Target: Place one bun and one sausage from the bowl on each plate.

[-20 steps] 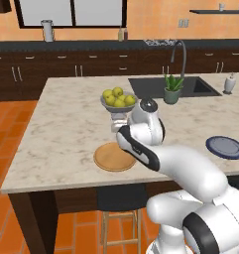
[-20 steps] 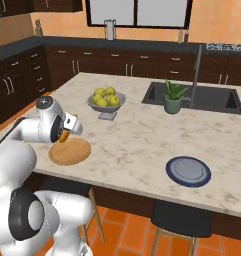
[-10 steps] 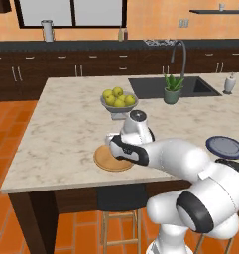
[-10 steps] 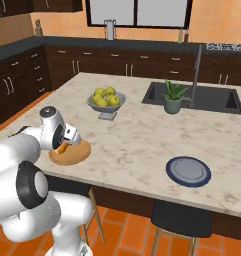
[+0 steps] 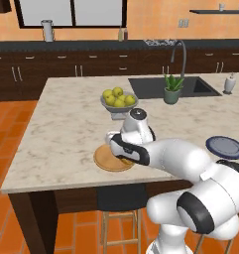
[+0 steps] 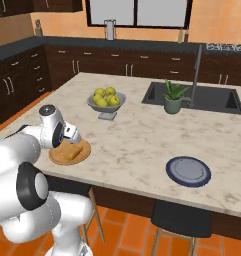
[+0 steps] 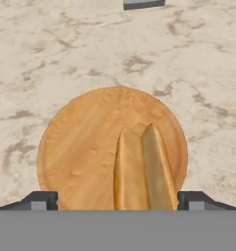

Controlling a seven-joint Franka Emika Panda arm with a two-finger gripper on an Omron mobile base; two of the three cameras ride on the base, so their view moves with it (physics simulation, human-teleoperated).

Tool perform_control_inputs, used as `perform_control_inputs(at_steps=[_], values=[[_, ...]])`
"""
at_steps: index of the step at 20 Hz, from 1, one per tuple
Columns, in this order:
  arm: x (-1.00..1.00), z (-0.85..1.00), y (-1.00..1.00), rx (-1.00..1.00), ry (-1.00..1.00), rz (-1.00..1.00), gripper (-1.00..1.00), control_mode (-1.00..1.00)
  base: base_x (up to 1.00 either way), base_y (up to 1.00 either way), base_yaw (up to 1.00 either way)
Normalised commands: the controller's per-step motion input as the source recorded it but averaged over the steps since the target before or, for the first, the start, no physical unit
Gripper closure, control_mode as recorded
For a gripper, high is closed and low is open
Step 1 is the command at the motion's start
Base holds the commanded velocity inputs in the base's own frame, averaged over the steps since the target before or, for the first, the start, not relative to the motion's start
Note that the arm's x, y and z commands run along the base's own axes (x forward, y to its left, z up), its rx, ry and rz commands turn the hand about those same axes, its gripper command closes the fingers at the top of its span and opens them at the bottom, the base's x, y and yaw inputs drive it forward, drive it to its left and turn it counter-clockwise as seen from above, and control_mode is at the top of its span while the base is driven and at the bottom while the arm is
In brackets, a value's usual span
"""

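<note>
**On the wooden plate: one bun down, three items to go**

On the tan wooden plate [image 7: 85,147] lies a bun [image 7: 141,169], toward the plate's 5 o'clock side in the hand view. Its long axis runs from 6 to 12 o'clock there, tapered tip pointing to 12. The gripper [image 7: 117,200] hangs over it, jaws spread wide on either side and touching nothing, so the bun looks released. By my reckoning this plate lacks its sausage, and the blue-grey plate [image 6: 188,171], well apart at the counter's 3 o'clock end, is bare. A grey fruit bowl [image 6: 106,104] stands near.
</note>
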Motion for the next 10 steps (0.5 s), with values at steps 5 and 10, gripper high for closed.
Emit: perform_control_inputs(at_steps=[5, 10], values=[[-0.65, 0.47, -0.20, 0.03, -0.06, 0.00, -1.00, -1.00, 0.00, 0.00, 0.00], [-0.80, 0.40, -0.21, 0.01, -0.07, 0.00, -1.00, 1.00, -0.20, -0.09, 0.00]])
